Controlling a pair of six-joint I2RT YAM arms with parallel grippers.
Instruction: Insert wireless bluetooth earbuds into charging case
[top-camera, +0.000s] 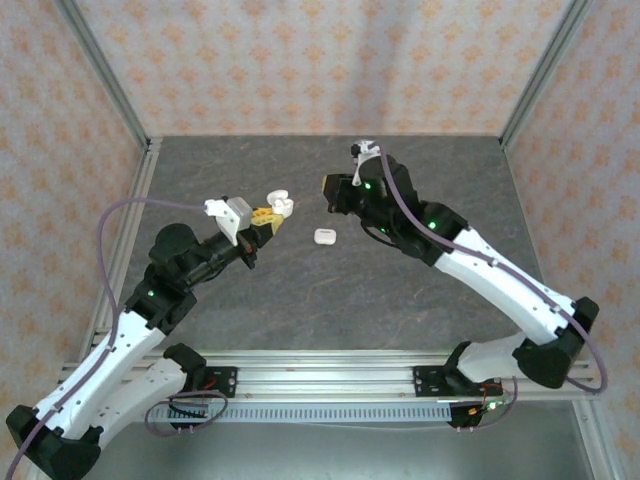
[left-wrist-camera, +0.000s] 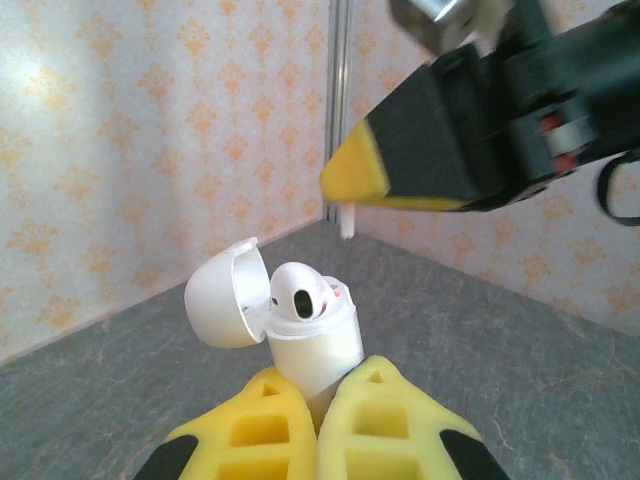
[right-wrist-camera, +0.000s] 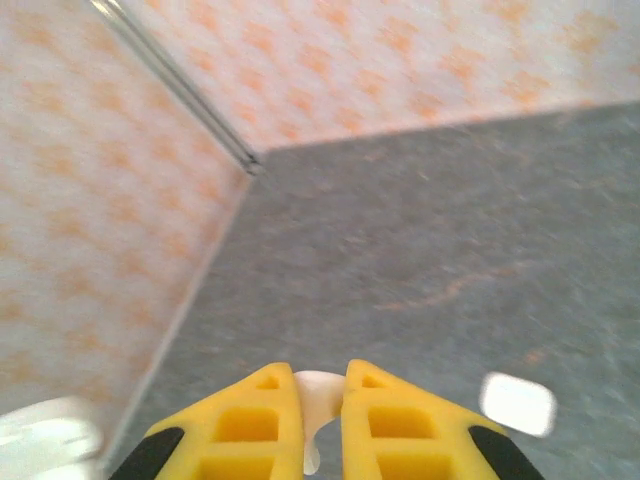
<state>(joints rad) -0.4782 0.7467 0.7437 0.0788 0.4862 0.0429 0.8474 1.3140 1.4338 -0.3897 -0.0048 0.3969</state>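
My left gripper (left-wrist-camera: 318, 385) is shut on the body of a white charging case (left-wrist-camera: 315, 345) held upright above the table, its lid (left-wrist-camera: 225, 297) flipped open to the left. One white earbud (left-wrist-camera: 298, 291) sits in the case's mouth. The same case (top-camera: 281, 203) rides at the left gripper's (top-camera: 270, 215) tip in the top view. My right gripper (right-wrist-camera: 321, 385) is shut on a second white earbud (right-wrist-camera: 318, 400), stem pointing down. The right gripper's fingertip (left-wrist-camera: 357, 170) hangs just above and right of the open case, the stem (left-wrist-camera: 347, 220) poking out below it.
A second closed white case (top-camera: 324, 237) lies on the grey table between the arms; it also shows as a blurred white block (right-wrist-camera: 517, 403). Patterned walls and metal corner posts (top-camera: 528, 75) close in the back and sides.
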